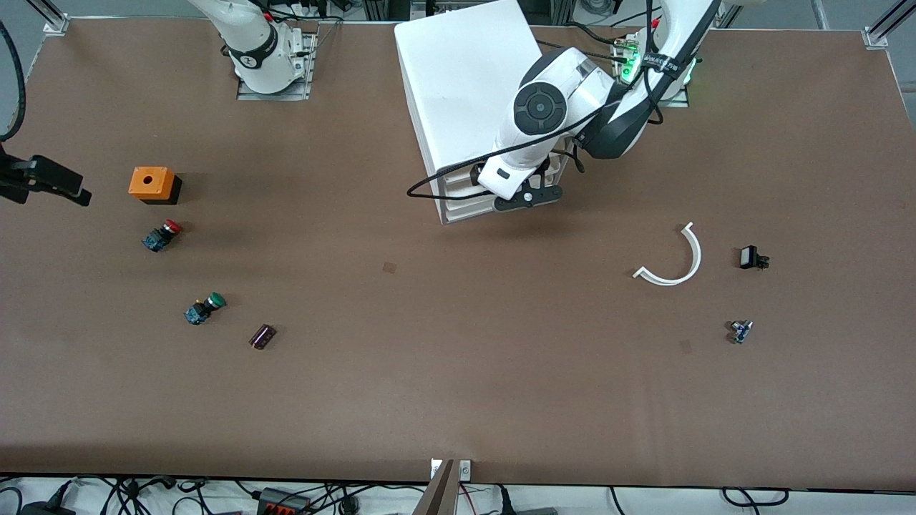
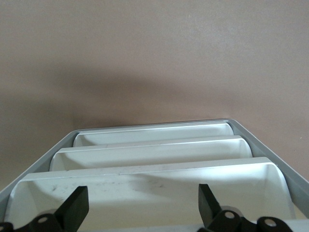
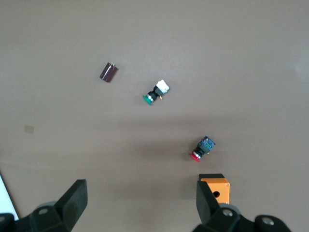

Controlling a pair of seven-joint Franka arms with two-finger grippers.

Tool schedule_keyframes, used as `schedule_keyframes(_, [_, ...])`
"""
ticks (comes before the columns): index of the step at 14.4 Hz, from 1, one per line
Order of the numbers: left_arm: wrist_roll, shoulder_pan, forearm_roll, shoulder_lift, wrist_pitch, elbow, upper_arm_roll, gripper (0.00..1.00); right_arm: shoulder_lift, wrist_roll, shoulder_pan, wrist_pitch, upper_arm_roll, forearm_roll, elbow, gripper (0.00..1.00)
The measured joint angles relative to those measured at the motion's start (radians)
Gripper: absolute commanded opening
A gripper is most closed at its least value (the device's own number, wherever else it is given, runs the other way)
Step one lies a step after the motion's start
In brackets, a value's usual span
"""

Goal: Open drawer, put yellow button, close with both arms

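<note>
1. Two sets of jaws, both spread wide, gripping nothing: fingers of the left jaws apart in the left wrist view, fingers of the right jaws likewise in the right wrist view.
2. Left jaws: right at the front of the white drawer cabinet, looking down on three stacked handle lips, with the uppermost lip lined up between the fingers.
3. Right jaws: moving over the right arm's end of the desk, above the orange box.
4. Can't find a clearly yellow button. On the desk: orange box with a hole on top, red-capped button just nearer the front camera, green-capped button nearer again, dark cylinder beside that.
5. Drawers all look pushed in. Can't see inside, so can't tell what any of them holds.
6. Judgement: fits both a reach for the handle and a release after closing. Can't settle which.
7. For any grip on that lip: centre it between the fingers, go deep enough to hook the underside, then close.
8. Keep force square to the cabinet front; off-axis looks likely to jam the drawer or skid the cabinet.
9. Risk: light cabinet, nothing bracing it. Move slowly.
</note>
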Motion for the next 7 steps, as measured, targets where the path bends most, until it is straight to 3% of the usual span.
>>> schedule_keyframes(3, [0.013,0.025,0.057,-0.001,0.001,0.006,0.001,1.00,-0.047,-0.001,0.002,0.008,0.000,-0.002,-0.067,1.00])
schedule_keyframes(7, [0.177,0.138,0.101,-0.012,-0.086,0.086,0.005,1.00,-0.075,-0.037,0.003,0.019,0.001,-0.018,-0.104,1.00])
